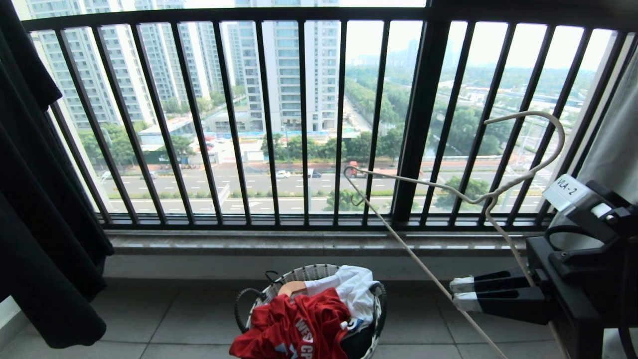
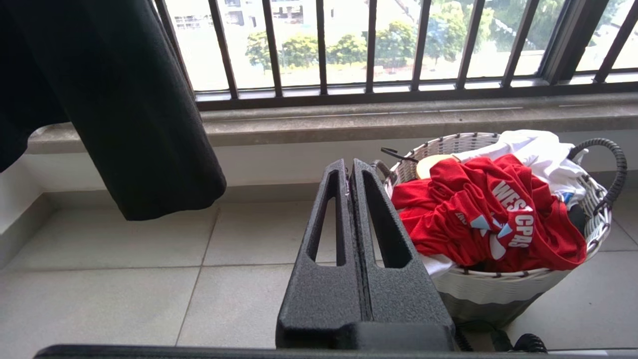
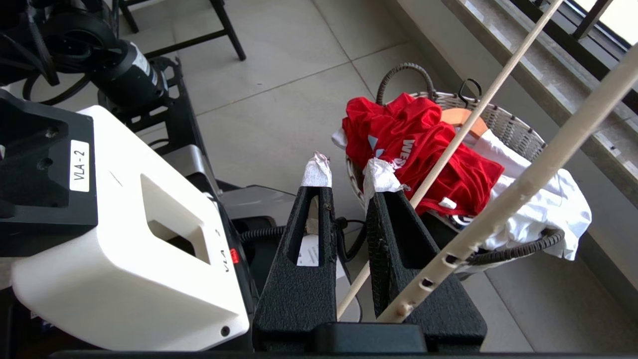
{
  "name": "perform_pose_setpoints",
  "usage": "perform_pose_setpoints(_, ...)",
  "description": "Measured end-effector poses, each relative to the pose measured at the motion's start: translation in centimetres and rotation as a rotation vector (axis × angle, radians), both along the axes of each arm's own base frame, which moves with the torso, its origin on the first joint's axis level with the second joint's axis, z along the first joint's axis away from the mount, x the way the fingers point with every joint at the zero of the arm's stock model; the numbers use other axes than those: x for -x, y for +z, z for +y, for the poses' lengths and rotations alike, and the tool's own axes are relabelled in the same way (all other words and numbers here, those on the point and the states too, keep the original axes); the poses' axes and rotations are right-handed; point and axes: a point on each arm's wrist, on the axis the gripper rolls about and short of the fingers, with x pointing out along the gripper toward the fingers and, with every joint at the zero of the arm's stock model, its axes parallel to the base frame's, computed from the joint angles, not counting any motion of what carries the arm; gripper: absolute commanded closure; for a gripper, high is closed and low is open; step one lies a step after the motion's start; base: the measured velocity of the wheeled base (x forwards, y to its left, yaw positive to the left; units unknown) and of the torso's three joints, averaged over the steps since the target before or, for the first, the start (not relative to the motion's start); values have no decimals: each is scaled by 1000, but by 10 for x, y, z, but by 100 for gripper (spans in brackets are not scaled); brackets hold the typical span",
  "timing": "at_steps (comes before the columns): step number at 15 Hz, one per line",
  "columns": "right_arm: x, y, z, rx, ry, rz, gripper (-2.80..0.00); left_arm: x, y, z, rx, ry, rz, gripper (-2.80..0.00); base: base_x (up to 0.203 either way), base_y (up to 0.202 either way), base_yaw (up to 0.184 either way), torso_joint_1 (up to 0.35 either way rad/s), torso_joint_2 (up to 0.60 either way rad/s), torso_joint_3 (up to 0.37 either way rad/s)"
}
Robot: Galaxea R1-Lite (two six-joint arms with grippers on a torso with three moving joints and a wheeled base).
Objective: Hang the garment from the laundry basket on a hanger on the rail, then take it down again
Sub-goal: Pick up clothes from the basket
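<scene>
the head view alone takes in the black barred window railing with towers and a road beyond, and the whole off-white wire hanger, hook up at the right, carried tilted across the bars. the right wrist view alone shows the robot's white housing and a black block beside it, each lettered "vla-2"; the same label sits on the right arm in the head view. the left wrist view and the head view both show a black garment hanging by the sill.

the right gripper, tips wrapped in white tape, is at the right edge, fingers a little apart, with the hanger's rods passing at their base; a firm hold cannot be confirmed. the left gripper is clenched on nothing, low beside the basket.

the red t-shirt lies crumpled on top in the woven laundry basket on the tiled floor, white lettering partly readable as "wes" and "cpas", over a white t-shirt.
</scene>
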Motion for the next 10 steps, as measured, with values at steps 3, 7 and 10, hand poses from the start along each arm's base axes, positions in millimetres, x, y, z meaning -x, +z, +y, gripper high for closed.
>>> perform_pose_setpoints(3,0,0,0,0,-1,1,0,0,0,0,-1,0,0,0,0,0,0,1,3,-87)
perform_pose_setpoints(7,0,1,0,-1,-1,-4,0,0,0,0,-1,1,0,0,0,0,0,3,2,-186)
perform_pose_setpoints(10,1,2,-1,-3,-1,-6,0,0,0,0,0,1,0,0,0,0,0,3,1,-193)
